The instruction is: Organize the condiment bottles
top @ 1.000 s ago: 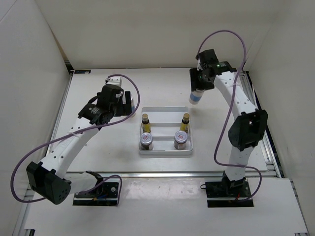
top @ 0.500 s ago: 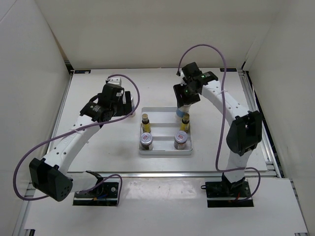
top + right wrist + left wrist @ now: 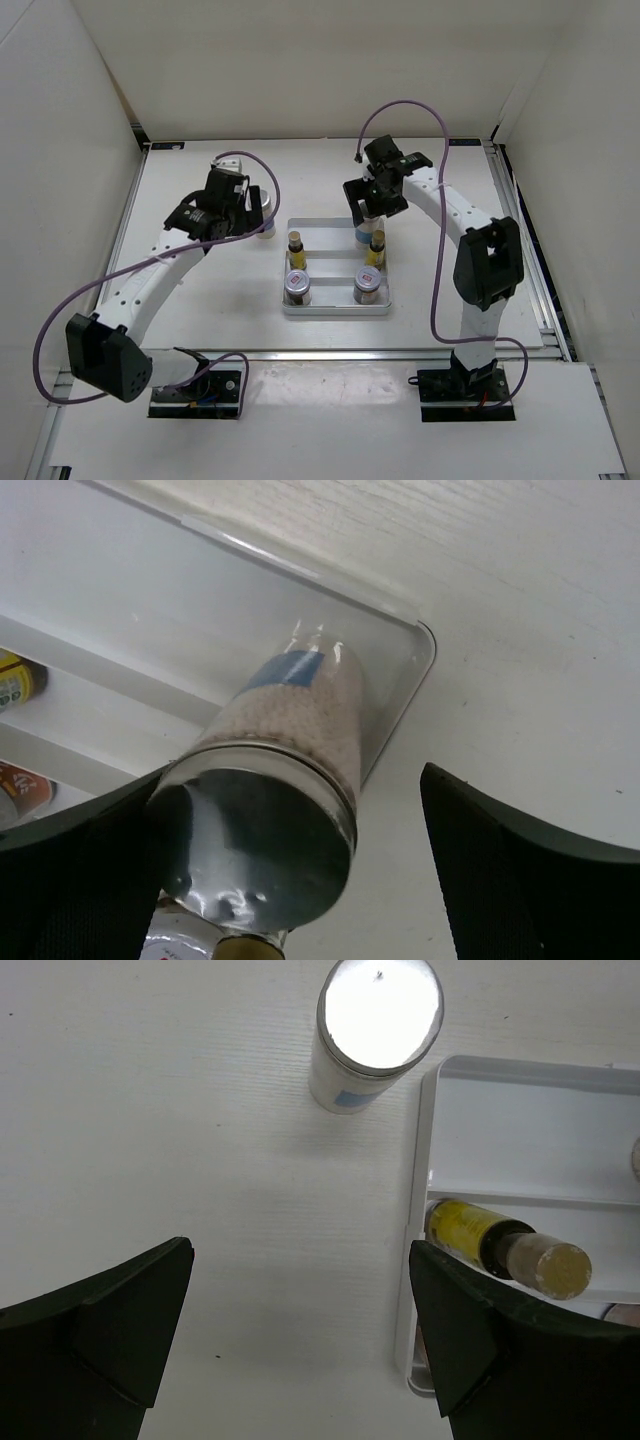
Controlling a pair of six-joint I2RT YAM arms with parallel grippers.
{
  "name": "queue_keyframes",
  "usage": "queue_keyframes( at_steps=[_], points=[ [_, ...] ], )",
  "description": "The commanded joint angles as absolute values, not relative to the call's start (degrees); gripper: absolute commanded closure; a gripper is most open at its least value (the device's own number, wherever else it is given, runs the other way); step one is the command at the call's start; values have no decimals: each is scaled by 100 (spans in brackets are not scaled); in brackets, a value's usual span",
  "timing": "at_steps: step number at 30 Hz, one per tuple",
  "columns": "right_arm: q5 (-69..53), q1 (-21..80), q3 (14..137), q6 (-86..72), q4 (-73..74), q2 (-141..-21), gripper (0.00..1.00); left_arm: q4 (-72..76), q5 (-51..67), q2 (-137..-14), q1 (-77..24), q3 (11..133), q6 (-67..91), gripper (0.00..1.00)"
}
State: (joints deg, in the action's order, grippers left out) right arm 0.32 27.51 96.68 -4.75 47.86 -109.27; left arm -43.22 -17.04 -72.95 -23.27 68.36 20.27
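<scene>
The left arm (image 3: 150,285) rises from its base at 7 o'clock, elbow bent outward, and leans toward the centre of the table (image 3: 220,300). The left gripper (image 3: 300,1250) points down with its jaws spread wide and nothing between them. Just beyond it, at about 12 o'clock in the wrist view, the outer tall bottle (image 3: 378,1025) stands upright on the table, its pale lid facing the camera. It sits just beside the far left corner of the tray (image 3: 415,1210), outside the rim, at the tray's 10 o'clock. The right arm (image 3: 470,225) stands up from 5 o'clock and folds over toward 11 o'clock, its wrist tipped steeply down over the tray's far right corner. The right gripper (image 3: 373,198) is parted wider than the inner tall bottle (image 3: 290,740) between its jaws. One finger is close against the lid, the other well clear (no grip shows). That bottle has its base in the tray's 1 o'clock corner. Behind the ridge stand the left yellow bottle (image 3: 295,243) and right yellow bottle (image 3: 377,243). The left jar (image 3: 297,287) and right jar (image 3: 367,285) fill the near row at 7 and 5 o'clock.
</scene>
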Motion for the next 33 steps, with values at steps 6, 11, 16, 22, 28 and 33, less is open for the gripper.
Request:
queue_keyframes(
  at_steps=[6,11,16,22,28,33],
  points=[
    [237,2769,10265,-571,4737,-10416,0,-3859,-1451,-8217,-2162,7496,1776,0],
    [351,2769,10415,-571,4965,-9828,0,-3560,-1222,-8857,-2057,7918,1661,0],
    [352,2769,10354,-571,5141,-9300,0,-3498,-1108,-9517,-1995,8402,1591,0],
    [352,2769,9976,-571,5247,-8895,0,-3498,-1046,-10195,-1881,8613,1591,0],
    [290,2769,9633,-571,5247,-8491,0,-3498,-993,-10362,-1828,8771,1521,18],
    [290,2769,9344,-571,5247,-8227,0,-3498,-870,-9888,-1828,9043,1521,47]
  ],
)
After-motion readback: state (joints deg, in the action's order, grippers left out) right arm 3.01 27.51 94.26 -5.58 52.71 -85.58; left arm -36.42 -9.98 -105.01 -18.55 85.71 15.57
